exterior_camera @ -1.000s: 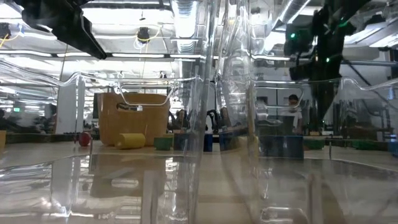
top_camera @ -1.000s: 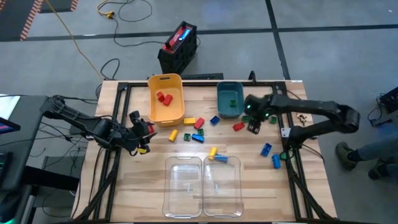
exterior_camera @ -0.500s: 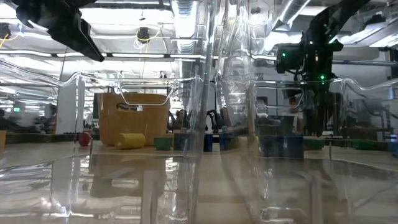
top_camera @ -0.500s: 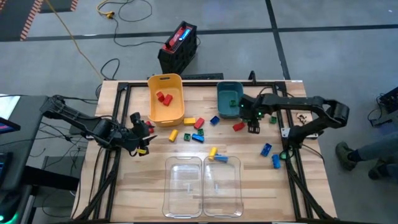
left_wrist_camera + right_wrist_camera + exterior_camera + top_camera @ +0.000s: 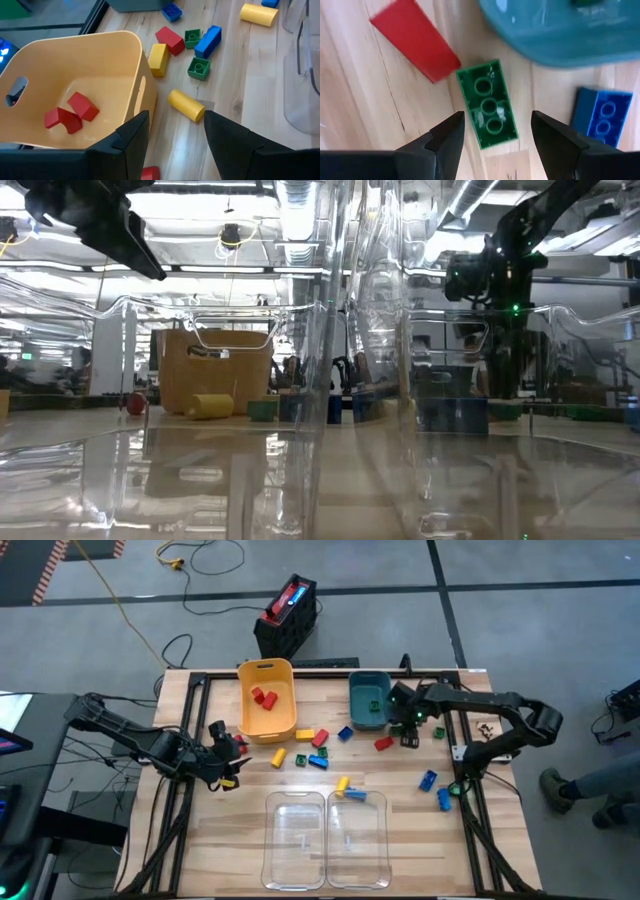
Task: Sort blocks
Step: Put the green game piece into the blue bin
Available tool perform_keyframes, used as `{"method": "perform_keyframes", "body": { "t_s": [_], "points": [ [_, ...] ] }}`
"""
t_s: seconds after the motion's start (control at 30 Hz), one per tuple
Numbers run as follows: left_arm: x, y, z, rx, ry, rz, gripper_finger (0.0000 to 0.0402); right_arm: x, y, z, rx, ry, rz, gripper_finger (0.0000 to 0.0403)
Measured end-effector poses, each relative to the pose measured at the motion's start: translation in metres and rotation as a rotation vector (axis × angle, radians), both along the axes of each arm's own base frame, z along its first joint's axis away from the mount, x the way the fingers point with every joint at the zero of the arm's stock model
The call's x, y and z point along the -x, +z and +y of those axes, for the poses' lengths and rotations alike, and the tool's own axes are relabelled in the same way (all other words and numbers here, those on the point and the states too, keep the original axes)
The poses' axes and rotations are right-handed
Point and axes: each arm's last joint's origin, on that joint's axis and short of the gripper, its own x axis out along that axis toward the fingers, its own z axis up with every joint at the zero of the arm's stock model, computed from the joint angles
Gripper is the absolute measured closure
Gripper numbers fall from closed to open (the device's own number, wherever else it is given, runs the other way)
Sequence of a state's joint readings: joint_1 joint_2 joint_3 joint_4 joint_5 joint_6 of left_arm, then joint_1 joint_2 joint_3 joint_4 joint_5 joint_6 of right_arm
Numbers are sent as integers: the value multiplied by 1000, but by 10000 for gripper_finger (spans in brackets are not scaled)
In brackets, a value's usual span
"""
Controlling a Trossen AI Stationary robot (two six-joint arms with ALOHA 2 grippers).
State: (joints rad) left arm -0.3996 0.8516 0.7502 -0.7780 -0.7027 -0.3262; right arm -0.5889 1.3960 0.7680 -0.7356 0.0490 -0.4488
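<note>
We read no writing, right gripper (image 5: 492, 137) spread wide, empty, green block (image 5: 490, 104) between its fingers, teal bin (image 5: 560, 30) ahead cut off.

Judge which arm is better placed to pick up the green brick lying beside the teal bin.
Right. The right gripper hangs open over the green brick by the teal bin; the left gripper waits across the table by the yellow bin.
</note>
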Motion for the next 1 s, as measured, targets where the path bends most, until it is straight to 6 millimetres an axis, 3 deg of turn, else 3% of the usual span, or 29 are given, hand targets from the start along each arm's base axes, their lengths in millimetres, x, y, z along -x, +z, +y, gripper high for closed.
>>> {"method": "perform_keyframes", "body": {
  "t_s": [0.3,0.63,0.77,1.0],
  "points": [
    [0,-1,0,25,1,1,217,-1,-23,-11,-71,-14,59,157],
    [2,-2,0,20,2,21,217,-6,-28,-7,-83,-19,74,164],
    [2,-2,0,17,0,24,217,-6,-28,-7,-83,-22,73,193],
    [3,-2,1,16,4,33,217,-6,-27,-7,-77,-17,76,277]
  ]
}}
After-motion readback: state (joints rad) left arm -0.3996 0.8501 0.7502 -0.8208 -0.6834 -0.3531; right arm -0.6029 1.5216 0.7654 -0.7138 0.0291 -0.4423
